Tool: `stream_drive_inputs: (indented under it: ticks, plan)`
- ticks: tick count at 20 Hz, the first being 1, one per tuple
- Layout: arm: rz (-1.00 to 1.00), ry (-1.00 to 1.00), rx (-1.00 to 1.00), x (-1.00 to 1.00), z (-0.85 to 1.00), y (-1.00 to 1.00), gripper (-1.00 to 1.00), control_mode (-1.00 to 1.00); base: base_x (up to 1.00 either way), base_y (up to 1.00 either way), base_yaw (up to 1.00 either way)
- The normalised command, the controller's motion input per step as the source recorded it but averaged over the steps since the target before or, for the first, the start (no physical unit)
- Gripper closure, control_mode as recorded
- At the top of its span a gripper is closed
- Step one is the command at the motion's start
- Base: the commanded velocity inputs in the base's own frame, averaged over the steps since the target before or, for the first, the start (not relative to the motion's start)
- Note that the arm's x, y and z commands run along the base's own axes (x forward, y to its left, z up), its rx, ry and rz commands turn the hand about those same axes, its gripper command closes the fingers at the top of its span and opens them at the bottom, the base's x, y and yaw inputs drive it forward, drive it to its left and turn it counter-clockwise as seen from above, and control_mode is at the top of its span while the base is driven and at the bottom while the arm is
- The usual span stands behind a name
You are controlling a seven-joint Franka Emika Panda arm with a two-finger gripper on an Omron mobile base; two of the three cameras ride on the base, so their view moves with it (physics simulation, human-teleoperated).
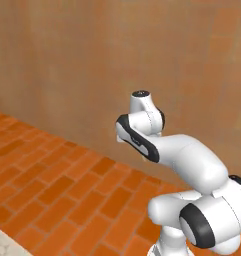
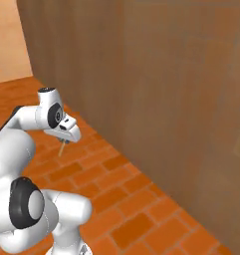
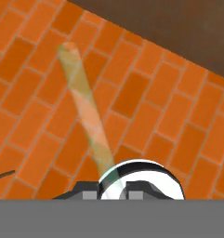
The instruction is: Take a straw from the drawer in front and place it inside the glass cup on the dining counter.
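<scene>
Orange brick floor [image 1: 57,180] takes up the lower half of the left base view, with a plain brown wall [image 1: 92,60] behind it; the arm [image 1: 192,165] rises from the lower right and folds back toward the wall, wrist joint topmost, and a sliver of pale marble bench [image 1: 4,242] shows in the bottom-left corner. Right base view: arm comes up from the lower left, hand bent forward and down over the floor beside the same brown wall; jaws [image 2: 65,140] are pinched shut on the straw [image 2: 62,148], a thin pale stick hanging down from the fingertips at a slight tilt, its lower end free in the air above the bricks, well clear of the wall. Hand view: looks straight down at the brick floor, a dark brown band across the top right; the straw runs from the bottom centre, where it is clamped, up and to the left, looking pale, greenish and half see-through, with its far end over the bricks and touching nothing. Fingertips themselves are mostly hidden at the bottom edge, so the contact point can't be made out there. A thin dark line [image 3: 3,175] sits at the left edge, too small to identify.
</scene>
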Motion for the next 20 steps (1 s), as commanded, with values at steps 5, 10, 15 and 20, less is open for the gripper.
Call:
stream_drive_inputs:
  ticks: [5,10,15,20]
  plan:
    - [0.0,0.0,0.0,0.0,0.0,0.0,1.0,1.0,0.62,-0.21,0.76]
    - [0.0,0.0,0.0,0.0,0.0,0.0,1.0,1.0,0.59,-0.48,0.66]
    - [0.0,0.0,0.0,0.0,0.0,0.0,1.0,1.0,0.66,-0.72,0.57]
    - [0.0,0.0,0.0,0.0,0.0,0.0,1.0,1.0,0.91,-0.74,0.5]
